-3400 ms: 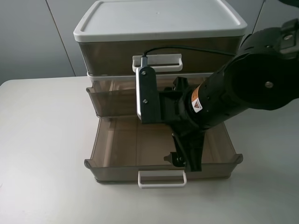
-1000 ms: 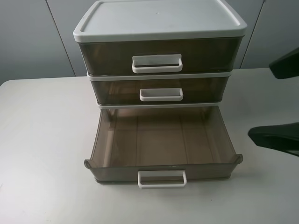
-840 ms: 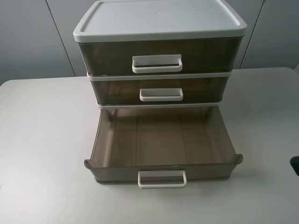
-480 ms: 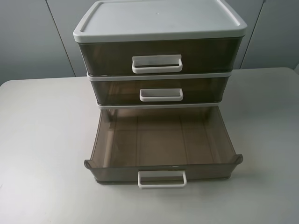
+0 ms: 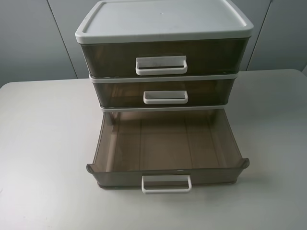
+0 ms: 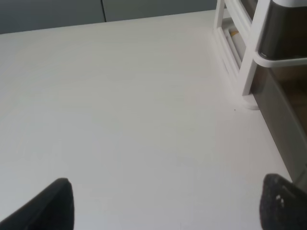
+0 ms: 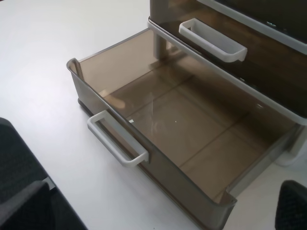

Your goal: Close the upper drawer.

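Observation:
A drawer unit (image 5: 163, 21) with a white lid and smoky brown drawers stands at the back of the table. Its top drawer (image 5: 161, 65) and middle drawer (image 5: 165, 97) are pushed in flush, each with a white handle. The bottom drawer (image 5: 165, 143) is pulled out fully and is empty; it also shows in the right wrist view (image 7: 172, 124). Neither arm shows in the exterior view. My left gripper (image 6: 165, 206) is open and empty over bare table beside the unit's left side (image 6: 249, 62). My right gripper (image 7: 158, 203) is open and empty in front of the bottom drawer's handle (image 7: 117, 139).
The white table (image 5: 43, 143) lies on both sides of the unit. The pulled-out bottom drawer reaches close to the table's front edge. A grey wall stands behind the unit.
The right arm, which was reaching over the bottom drawer at a partly open middle drawer, has pulled back out of the exterior view to the right. The middle drawer is now shut.

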Controlling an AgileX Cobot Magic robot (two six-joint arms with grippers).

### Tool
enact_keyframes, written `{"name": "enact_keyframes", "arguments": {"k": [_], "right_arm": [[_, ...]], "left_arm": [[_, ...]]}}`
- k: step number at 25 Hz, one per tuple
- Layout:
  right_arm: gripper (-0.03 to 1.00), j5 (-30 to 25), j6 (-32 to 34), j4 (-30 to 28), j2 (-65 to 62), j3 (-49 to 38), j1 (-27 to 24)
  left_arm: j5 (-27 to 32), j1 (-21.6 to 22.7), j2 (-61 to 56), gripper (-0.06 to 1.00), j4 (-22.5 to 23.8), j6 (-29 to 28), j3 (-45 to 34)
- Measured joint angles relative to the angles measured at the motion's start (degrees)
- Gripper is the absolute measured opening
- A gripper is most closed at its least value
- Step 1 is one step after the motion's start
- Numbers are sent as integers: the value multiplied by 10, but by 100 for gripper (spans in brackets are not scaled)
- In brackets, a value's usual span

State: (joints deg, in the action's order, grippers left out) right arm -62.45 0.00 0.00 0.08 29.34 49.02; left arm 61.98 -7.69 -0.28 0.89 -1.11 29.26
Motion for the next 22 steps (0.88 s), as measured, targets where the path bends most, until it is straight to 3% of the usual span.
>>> {"name": "enact_keyframes", "arguments": {"k": [3, 6, 11, 15, 18, 22], "right_arm": [[70, 0, 0, -3, 0, 0, -18], [70, 0, 0, -3, 0, 0, -83], [70, 0, 0, -3, -1, 0, -271], [70, 0, 0, -3, -1, 0, -394], [70, 0, 0, -4, -1, 0, -453], [70, 0, 0, -4, -1, 0, -470]], "left_arm": [[0, 0, 0, 74, 0, 0, 0], [0, 0, 0, 74, 0, 0, 0], [0, 0, 0, 74, 0, 0, 0], [0, 0, 0, 74, 0, 0, 0], [0, 0, 0, 74, 0, 0, 0], [0, 0, 0, 74, 0, 0, 0]]}}
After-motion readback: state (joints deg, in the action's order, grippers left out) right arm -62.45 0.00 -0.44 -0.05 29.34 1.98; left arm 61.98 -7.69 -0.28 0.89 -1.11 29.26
